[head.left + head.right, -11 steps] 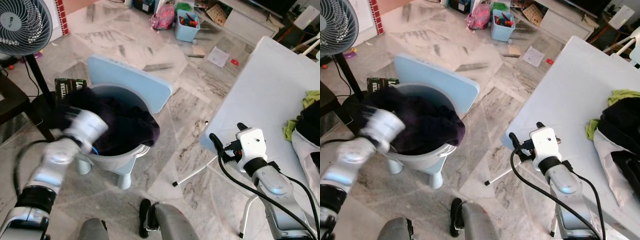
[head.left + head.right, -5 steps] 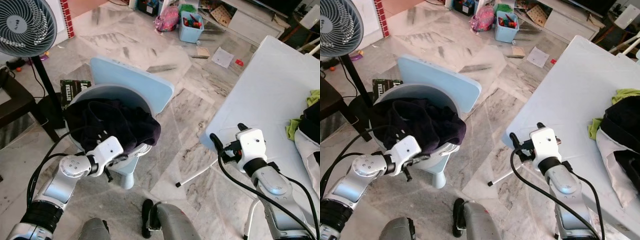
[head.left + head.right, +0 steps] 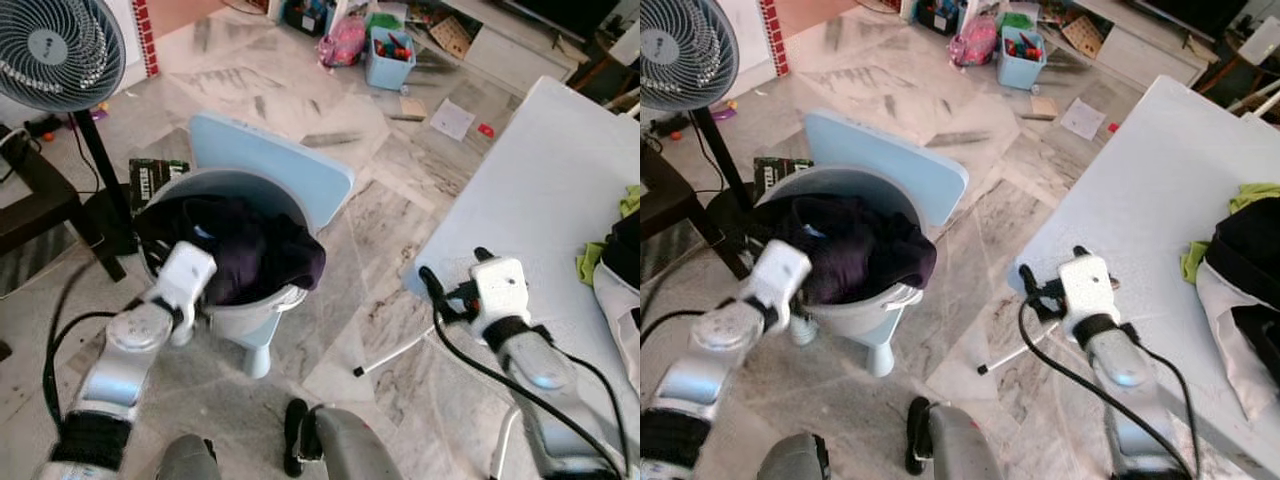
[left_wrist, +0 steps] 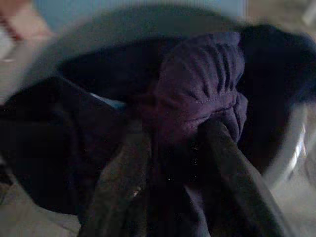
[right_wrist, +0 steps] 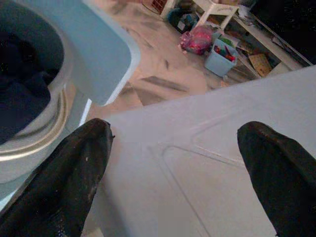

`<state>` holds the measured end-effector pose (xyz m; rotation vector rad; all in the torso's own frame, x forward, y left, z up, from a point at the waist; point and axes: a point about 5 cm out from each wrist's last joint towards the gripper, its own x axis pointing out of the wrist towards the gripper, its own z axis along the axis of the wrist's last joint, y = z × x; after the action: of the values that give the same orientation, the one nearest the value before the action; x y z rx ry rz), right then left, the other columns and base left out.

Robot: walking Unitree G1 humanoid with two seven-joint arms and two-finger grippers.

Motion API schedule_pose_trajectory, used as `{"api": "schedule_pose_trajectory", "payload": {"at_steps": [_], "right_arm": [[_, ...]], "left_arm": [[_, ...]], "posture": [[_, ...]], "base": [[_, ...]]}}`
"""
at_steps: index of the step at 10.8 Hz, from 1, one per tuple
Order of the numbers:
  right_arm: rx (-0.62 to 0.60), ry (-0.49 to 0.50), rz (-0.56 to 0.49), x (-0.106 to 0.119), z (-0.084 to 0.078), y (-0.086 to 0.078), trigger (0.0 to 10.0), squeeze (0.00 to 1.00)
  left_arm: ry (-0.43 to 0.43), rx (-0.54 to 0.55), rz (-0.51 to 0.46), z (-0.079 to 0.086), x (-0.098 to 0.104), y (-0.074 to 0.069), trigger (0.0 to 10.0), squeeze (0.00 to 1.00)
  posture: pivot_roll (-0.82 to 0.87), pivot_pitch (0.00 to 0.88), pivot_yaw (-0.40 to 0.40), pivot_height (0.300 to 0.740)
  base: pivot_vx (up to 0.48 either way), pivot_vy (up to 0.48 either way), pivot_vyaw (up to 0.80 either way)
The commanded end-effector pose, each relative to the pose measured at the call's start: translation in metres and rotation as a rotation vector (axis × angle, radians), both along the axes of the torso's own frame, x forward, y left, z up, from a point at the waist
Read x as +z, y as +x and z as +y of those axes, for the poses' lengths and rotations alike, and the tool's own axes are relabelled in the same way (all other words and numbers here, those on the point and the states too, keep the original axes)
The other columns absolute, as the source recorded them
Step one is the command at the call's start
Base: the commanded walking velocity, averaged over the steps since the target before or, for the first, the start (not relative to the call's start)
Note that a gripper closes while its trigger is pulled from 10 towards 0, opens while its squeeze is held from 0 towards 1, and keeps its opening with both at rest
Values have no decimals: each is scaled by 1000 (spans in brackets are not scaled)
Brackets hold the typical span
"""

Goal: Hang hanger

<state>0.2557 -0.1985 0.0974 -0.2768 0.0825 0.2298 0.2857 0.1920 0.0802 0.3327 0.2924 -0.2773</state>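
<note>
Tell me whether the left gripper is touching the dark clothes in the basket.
Touching. In the left wrist view, the left gripper has both fingers pressed into a bunched fold of the dark clothes.

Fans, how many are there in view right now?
1. A standing fan is on the robot's far left, beside the basket of dark clothes that the left gripper reaches into. Others could be beyond the frame.

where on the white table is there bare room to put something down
The near end of the white table is bare, from the corner by the right gripper up to its far edge. It is crowded on the right side, where the clothes pile lies. The basket is full of dark clothes.
</note>
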Motion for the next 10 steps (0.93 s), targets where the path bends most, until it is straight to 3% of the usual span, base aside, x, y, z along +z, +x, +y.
{"api": "schedule_pose_trajectory", "payload": {"at_steps": [1,3,4,6,7,8,9,10], "right_arm": [[7,-5,31,-7,1,-1,10000,0],[10,0,28,-8,3,2,10000,0],[5,3,22,-8,4,5,10000,0],[3,5,18,-9,5,6,10000,0],[6,8,18,-11,6,6,10000,0],[10,11,17,-11,9,7,10000,0],[13,13,14,-11,10,9,10000,0],[14,14,12,-11,10,11,10000,0]], "left_arm": [[-35,37,6,-4,-1,-3,10000,1000],[-33,-13,43,-15,-4,-9,10000,1000],[31,-84,93,-18,-11,-15,10000,1000],[45,-62,128,-14,-11,-16,10000,1000],[51,-44,96,-14,-6,-12,10000,1000],[28,59,4,-13,3,-7,10000,1000],[-135,203,-33,-16,10,-6,10000,745],[-246,274,-10,-19,9,-8,10000,0]], "posture": [[-105,172,-184,740],[-87,173,-177,740],[-81,172,-169,740],[-76,170,-165,740],[-71,167,-163,740],[-66,165,-165,740],[-61,161,-166,740],[-54,160,-166,740]], "base": [[0,0,0],[0,0,0],[0,0,0],[0,0,0],[0,0,0],[0,0,0],[0,0,0],[0,0,0]]}}
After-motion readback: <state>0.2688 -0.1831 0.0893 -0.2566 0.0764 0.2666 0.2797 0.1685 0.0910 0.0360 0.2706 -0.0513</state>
